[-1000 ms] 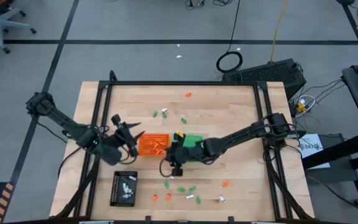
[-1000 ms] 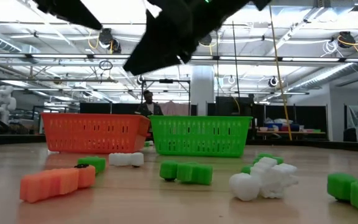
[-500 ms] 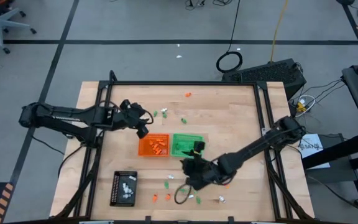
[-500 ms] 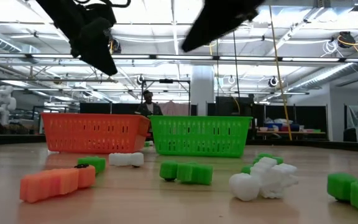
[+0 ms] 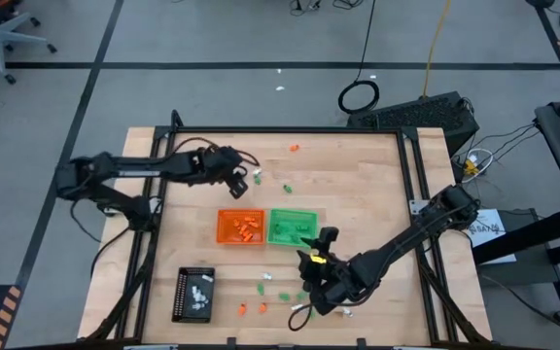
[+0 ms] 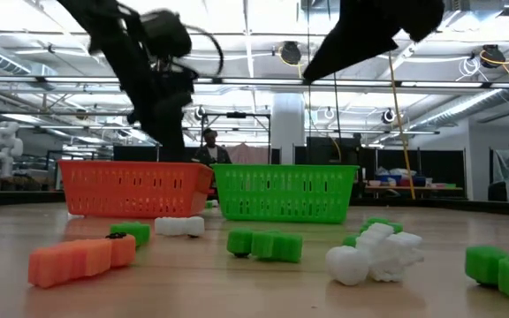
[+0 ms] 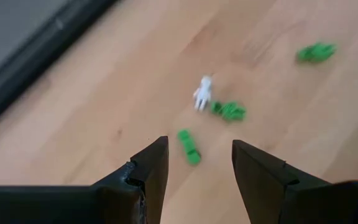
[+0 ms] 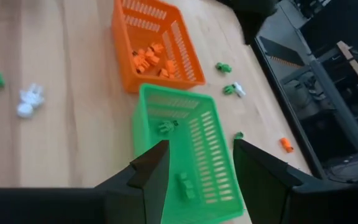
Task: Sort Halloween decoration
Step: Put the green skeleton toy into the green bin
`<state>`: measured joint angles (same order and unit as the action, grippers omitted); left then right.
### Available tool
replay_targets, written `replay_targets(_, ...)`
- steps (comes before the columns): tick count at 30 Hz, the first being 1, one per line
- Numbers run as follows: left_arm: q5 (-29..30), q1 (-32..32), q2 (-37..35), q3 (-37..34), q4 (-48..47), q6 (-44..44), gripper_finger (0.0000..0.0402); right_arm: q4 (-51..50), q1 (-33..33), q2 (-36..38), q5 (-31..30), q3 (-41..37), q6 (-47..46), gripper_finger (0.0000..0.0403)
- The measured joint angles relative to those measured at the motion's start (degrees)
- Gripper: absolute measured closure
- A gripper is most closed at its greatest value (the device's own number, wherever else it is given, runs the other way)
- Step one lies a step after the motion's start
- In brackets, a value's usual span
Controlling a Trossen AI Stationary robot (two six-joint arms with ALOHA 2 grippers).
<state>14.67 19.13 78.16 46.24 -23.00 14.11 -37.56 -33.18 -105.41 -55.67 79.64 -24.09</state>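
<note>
High view: the left tool (image 5: 243,182) hangs over the far left part of the wooden desk (image 5: 377,194), beside a small cluster of green and white trinkets (image 5: 258,177). The left wrist view shows its two dark fingers (image 7: 148,163) spread apart with nothing between them; beyond them lie a white figure (image 7: 202,93) and three green pieces (image 7: 189,146), all resting on the wood and not touching the tool.

The right tool (image 5: 311,292) is over the near middle of the desk, just in front of the green tray (image 5: 293,227). In the right wrist view its fingers (image 8: 149,171) are likewise parted and empty, and that view looks across the green tray, which holds a couple of green pieces, to the orange tray (image 5: 240,227), which holds a heap of orange pieces. The two trays stand side by side at mid-desk, touching or nearly so.

A black tray (image 5: 193,293) near the front left edge carries several white pieces. More decorations are scattered on the bare wood: a lone orange one (image 5: 295,148) near the far edge, and green, orange and white ones along the front, near the right tool.

In the low view an orange piece (image 6: 82,258), green pieces (image 6: 265,244) and a white one (image 6: 374,253) lie in the foreground in front of both trays, with the arms dark overhead
</note>
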Motion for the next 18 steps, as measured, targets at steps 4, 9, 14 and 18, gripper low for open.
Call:
replay_targets(4,-3.1,2.9,4.6,0.0,0.2,-0.9,0.0223,-2.6,0.1,0.3,-0.1,0.0,-0.3,0.0241)
replay_targets(9,-3.7,5.9,9.3,0.0,0.7,-1.5,0.0207,-3.5,0.4,0.3,-0.2,0.0,-0.3,0.0241)
replay_targets(14,-5.7,6.5,12.5,0.0,3.5,-1.5,0.019,-3.5,0.6,0.3,-1.4,0.0,-0.3,0.0241)
replay_targets(18,-6.0,6.5,14.5,0.0,5.7,-1.1,0.0184,-3.5,0.6,0.3,-1.5,0.0,-0.3,0.0241)
